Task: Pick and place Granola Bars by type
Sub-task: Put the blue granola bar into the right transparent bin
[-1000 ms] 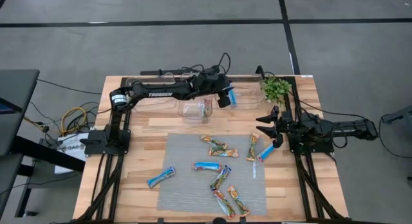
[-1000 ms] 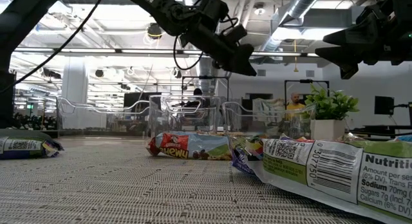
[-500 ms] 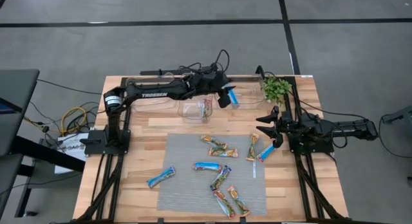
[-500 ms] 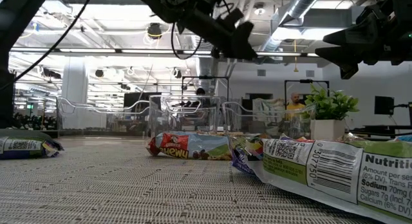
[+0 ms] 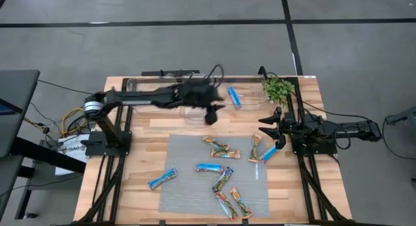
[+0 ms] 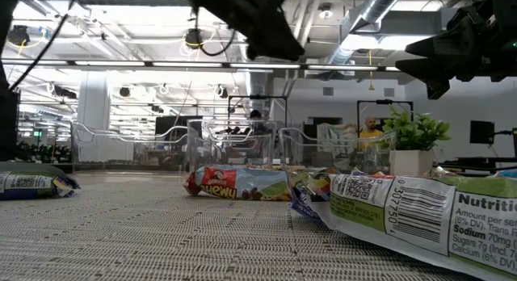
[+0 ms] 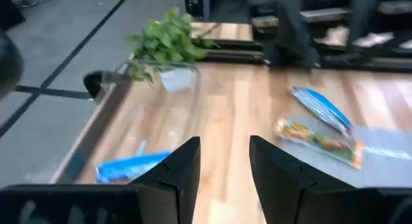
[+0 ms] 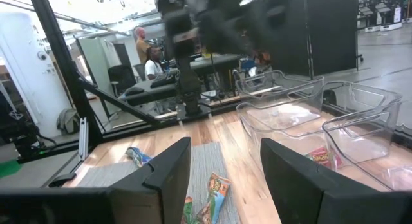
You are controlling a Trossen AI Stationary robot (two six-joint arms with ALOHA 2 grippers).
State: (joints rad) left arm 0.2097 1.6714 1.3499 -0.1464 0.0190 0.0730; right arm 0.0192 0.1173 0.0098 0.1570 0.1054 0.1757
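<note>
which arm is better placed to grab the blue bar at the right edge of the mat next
Right, probably. The right gripper hangs open just above the blue bar at the mat's right edge. The left gripper, open and empty, is back by the clear bins, farther from that bar.

You see the left gripper (image 5: 210, 115) now swung away toward the frame's left and lower, empty with fingers apart, while the blue granola bar (image 5: 234, 96) it carried lies released in the right-hand bin.
</note>
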